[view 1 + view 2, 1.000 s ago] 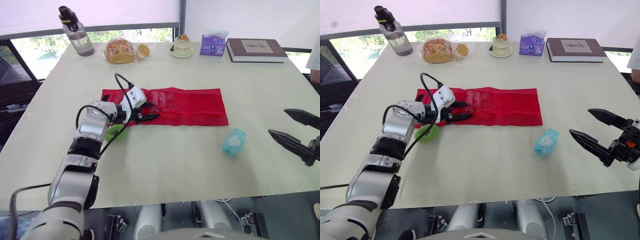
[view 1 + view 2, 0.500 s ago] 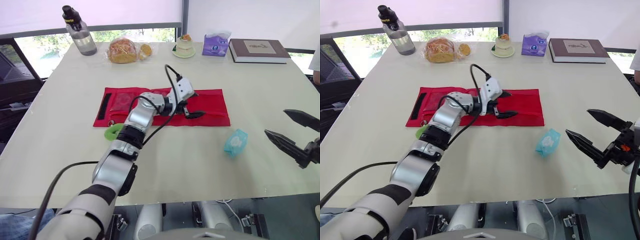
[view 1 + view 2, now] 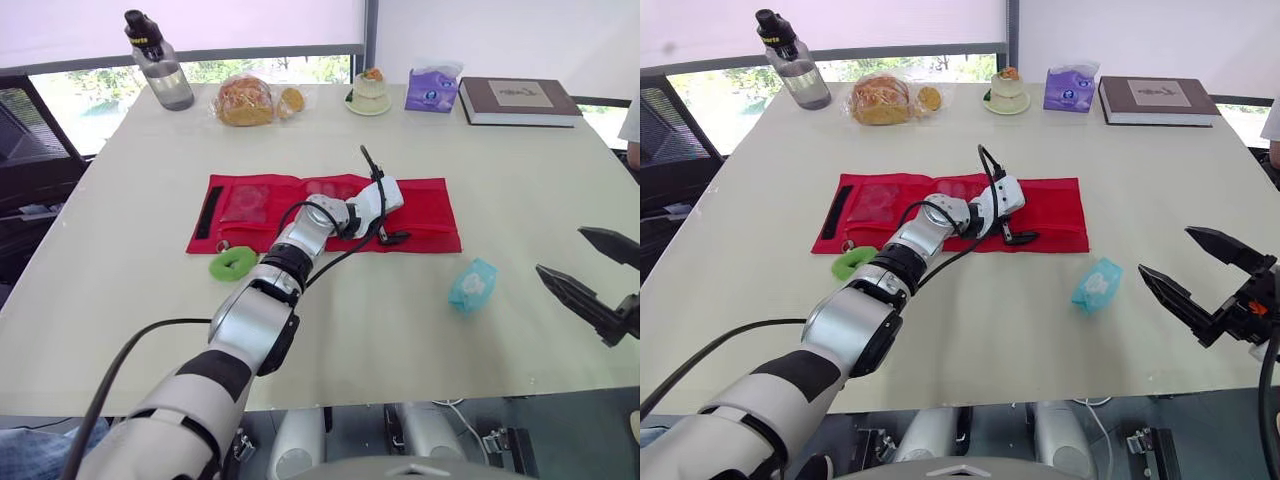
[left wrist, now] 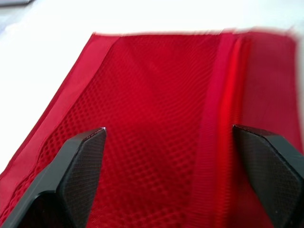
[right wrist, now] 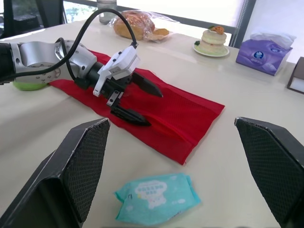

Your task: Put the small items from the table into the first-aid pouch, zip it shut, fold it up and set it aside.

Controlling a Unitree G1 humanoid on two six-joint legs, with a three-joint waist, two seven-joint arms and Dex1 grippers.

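Left gripper (image 5: 155, 109) hangs wide open and empty just over the red pouch (image 3: 425, 205), so its tips might catch on it and drag it crooked.

person (image 3: 631, 118): cut by edge | pouch (image 3: 425, 205) contents: unclear | green ring (image 3: 850, 263): partly behind left arm (image 3: 902, 250)

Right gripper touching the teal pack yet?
Apart. Left eye view shows bare table between the right gripper and the teal pack.

Front-right of pouch (image 3: 425, 208), a packet (image 3: 471, 285)
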